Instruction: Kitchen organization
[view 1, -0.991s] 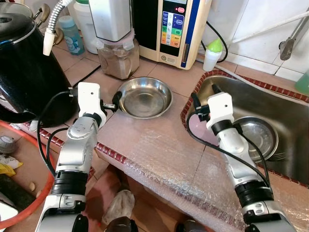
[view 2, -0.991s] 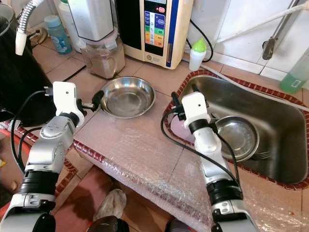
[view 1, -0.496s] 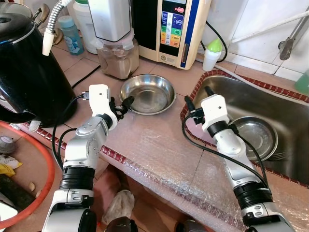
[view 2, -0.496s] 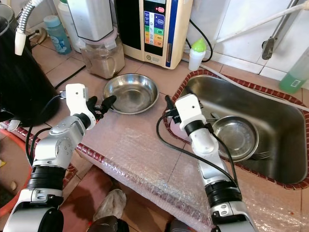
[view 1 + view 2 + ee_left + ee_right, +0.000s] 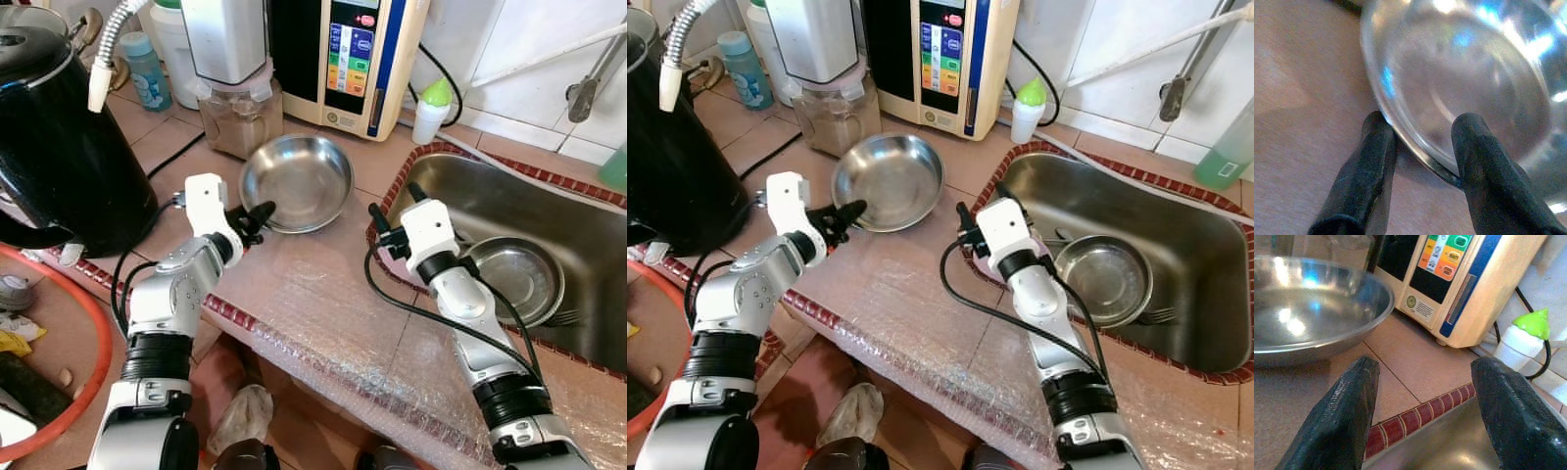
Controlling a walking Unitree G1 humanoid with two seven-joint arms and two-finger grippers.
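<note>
A steel bowl [image 5: 297, 179] on the tiled counter is tipped up, its far rim raised. My left gripper [image 5: 255, 215] is shut on the near rim; in the left wrist view one black finger [image 5: 1364, 181] lies outside the bowl [image 5: 1464, 88] and the other inside. My right gripper [image 5: 394, 199] hangs open over the left edge of the sink [image 5: 578, 211], with nothing between its fingers [image 5: 1347, 406]. A second steel bowl [image 5: 524, 279] lies in the sink beside a fork [image 5: 563, 315].
A black kettle [image 5: 49, 147] stands at the left. A blender jar of brown powder [image 5: 235, 117], a water machine [image 5: 348, 59] and a small green-capped bottle [image 5: 431, 110] line the back. Clear plastic film [image 5: 343, 323] covers the counter's front edge.
My left gripper closed on the bowl's near rim, and the bowl now tilts. My right gripper has moved left from the sink toward the counter.
</note>
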